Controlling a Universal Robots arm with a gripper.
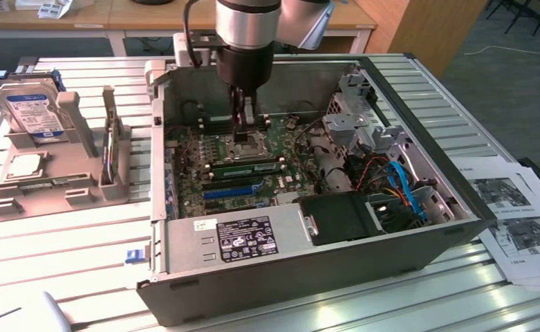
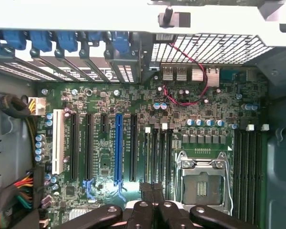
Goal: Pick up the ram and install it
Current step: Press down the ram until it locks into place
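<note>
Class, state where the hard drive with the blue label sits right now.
In the exterior view, the hard drive stands in the grey holder on the view's left, on the table outside the open computer case.

In the wrist view the black metal pincer [image 2: 152, 210] is cut off by the picture's edge, and its linkage hides the lower ends of the black memory slots [image 2: 157, 157]. In the exterior view the text on the white printed label [image 1: 244, 238] of the grey steel computer case [image 1: 343, 266] is too small to read, and the white printed paper sheets [image 1: 518, 221] run out of frame.
</note>
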